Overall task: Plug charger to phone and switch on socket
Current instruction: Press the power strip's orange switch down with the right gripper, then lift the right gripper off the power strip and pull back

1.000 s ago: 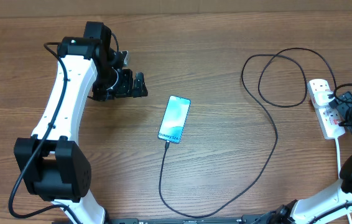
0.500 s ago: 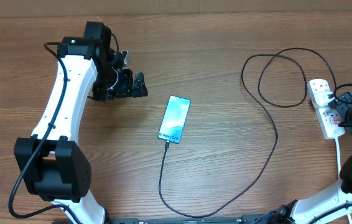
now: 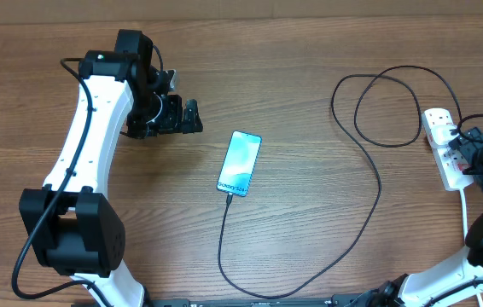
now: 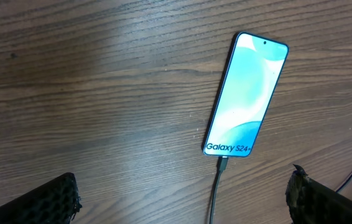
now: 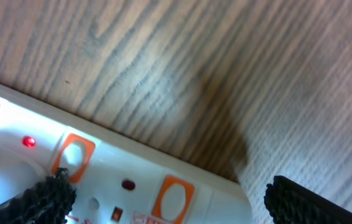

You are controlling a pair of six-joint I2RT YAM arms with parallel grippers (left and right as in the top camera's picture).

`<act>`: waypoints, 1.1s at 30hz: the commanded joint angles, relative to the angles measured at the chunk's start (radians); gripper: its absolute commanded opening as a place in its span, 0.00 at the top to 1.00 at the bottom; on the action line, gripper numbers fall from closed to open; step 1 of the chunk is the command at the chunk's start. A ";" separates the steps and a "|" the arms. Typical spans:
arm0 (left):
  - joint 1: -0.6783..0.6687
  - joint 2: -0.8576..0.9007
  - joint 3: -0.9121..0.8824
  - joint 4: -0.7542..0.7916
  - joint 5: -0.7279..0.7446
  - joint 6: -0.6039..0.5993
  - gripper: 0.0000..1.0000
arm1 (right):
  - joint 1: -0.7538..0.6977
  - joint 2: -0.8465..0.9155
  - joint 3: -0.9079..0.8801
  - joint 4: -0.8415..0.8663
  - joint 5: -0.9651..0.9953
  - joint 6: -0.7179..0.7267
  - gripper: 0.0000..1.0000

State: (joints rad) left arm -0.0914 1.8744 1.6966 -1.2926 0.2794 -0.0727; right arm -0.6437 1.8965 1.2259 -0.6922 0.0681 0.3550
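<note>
The phone lies flat mid-table, its light blue screen up and "Galaxy S24+" at its near end. The charger, a thin black cable, meets the phone's near edge with its tip. From there it loops round to the white socket at the right edge. My left gripper hangs open to the left of the phone, nothing between its fingers. My right gripper is open low over the socket. Orange-rimmed switches show there, and one small red lamp glows.
The socket's white cord runs toward the table's near edge beside the right arm. The cable's loop lies on the wood just left of the socket. Bare wood surrounds the phone.
</note>
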 commanded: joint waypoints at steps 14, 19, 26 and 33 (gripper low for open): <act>0.001 -0.011 0.001 0.000 -0.001 -0.006 0.01 | 0.005 -0.208 -0.041 -0.089 -0.125 -0.050 0.07; 0.001 -0.011 0.001 0.000 -0.001 -0.006 0.00 | 0.040 -0.213 -0.051 -0.107 -0.259 -0.126 0.15; 0.001 -0.011 0.001 0.000 -0.001 -0.006 0.00 | 0.201 -0.213 -0.113 -0.043 -0.259 -0.206 0.19; 0.001 -0.011 0.001 0.000 -0.002 -0.006 0.00 | 0.412 -0.212 -0.148 -0.012 -0.188 -0.237 0.18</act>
State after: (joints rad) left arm -0.0914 1.8744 1.6966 -1.2926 0.2794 -0.0727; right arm -0.2905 1.6981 1.0950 -0.7120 -0.1581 0.1490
